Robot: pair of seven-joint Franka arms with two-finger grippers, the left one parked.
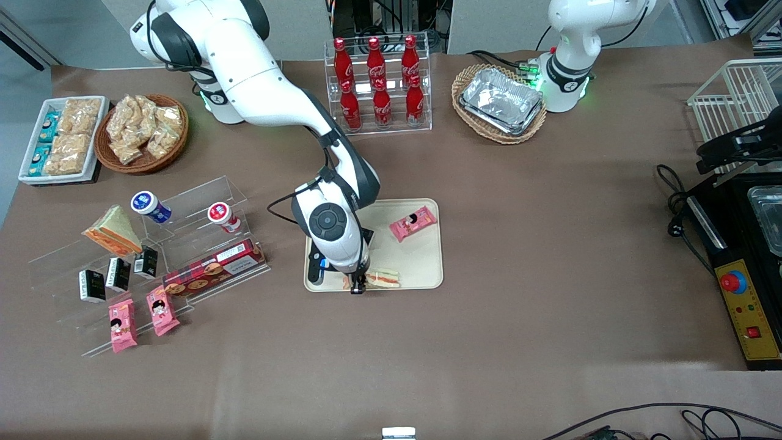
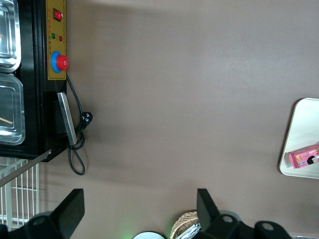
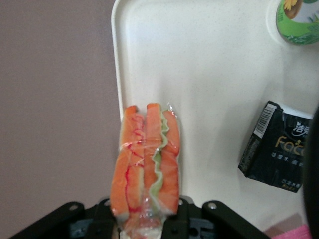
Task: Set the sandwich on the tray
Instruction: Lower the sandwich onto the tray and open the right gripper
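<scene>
We had the tool (image 1: 358, 286) clenched on the sandwich (image 1: 383, 278) over the tray's (image 1: 427, 269) rim, release remaining.

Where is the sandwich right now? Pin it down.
The sandwich lies on the tray, along the rim nearest the front camera, with the pincer closed on its end; a pink snack packet lies farther back.

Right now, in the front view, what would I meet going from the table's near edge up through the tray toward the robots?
The sandwich, held in the claw over the near rim of the tray → pink snack pack on the tray → rack of red cola bottles.
</scene>
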